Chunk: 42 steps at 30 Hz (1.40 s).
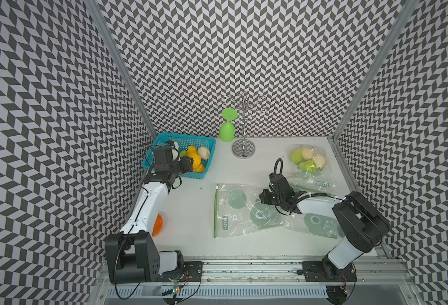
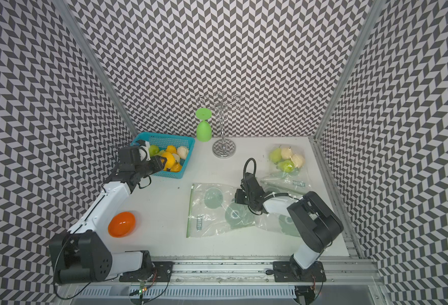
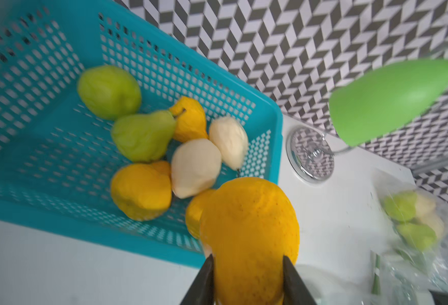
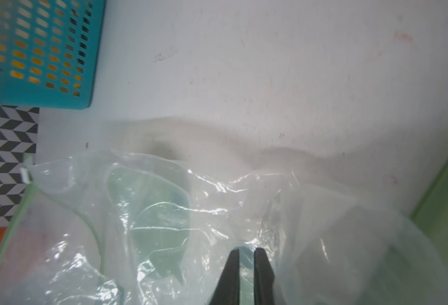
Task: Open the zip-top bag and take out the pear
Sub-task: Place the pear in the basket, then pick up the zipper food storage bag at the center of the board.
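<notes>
Left hand (image 3: 248, 257) clamped on yellow pear (image 3: 249, 224) over basket (image 3: 270, 108) rim, presumably for drop; right hand (image 4: 246, 250) barely parted over slack bag (image 4: 151, 211), nothing evidently held.

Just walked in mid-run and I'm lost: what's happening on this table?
The left gripper holds a yellow pear over the edge of the teal basket, which has other pears inside. The right gripper rests at the crumpled, empty zip-top bag mid-table, jaws slightly apart. Farther back on the right lies another bag, holding more pears.
</notes>
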{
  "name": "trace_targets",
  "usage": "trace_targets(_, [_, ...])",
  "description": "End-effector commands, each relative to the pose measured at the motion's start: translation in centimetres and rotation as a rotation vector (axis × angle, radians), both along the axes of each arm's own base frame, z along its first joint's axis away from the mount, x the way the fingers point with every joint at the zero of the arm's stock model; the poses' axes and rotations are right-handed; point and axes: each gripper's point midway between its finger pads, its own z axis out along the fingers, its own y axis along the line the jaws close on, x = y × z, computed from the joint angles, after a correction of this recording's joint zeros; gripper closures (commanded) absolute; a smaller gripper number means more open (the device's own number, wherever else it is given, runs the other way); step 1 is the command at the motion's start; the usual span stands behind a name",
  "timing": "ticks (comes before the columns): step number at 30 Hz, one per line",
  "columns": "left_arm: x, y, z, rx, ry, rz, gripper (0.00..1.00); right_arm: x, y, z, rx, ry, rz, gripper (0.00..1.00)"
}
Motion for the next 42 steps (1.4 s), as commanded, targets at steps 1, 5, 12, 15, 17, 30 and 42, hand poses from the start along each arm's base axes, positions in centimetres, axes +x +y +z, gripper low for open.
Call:
trace_targets(1, [3.0, 4.0, 1.4, 0.018, -0.051, 0.075, 0.63, 0.4, 0.6, 4.6, 0.059, -0.118, 0.041, 0.7])
trace_targets(5, [6.0, 8.7, -1.5, 0.039, 0.043, 0.174, 0.62, -0.5, 0.2, 7.0, 0.057, -0.151, 0.077, 0.56])
trace_targets(12, [8.6, 12.3, -4.1, 0.102, 0.114, 0.24, 0.24, -1.1, -4.2, 11.0, 0.051, -0.239, -0.014, 0.31])
trace_targets(15, [9.2, 11.9, -2.6, 0.09, 0.1, 0.218, 0.18, -0.1, -7.8, 12.9, 0.037, -0.308, -0.107, 0.21])
trace_targets(17, [9.2, 10.8, -0.4, 0.077, 0.04, 0.193, 0.16, 0.8, -10.3, 13.6, 0.038, -0.318, -0.165, 0.18])
trace_targets(30, [0.2, -11.5, 7.0, -0.157, -0.194, -0.329, 0.15, 6.5, -31.1, 10.8, -0.176, -0.21, -0.634, 0.13])
trace_targets(42, [-6.5, -20.6, 1.8, -0.283, -0.112, -0.57, 0.15, 6.0, -38.7, 2.1, -0.115, -0.028, -0.759, 0.16])
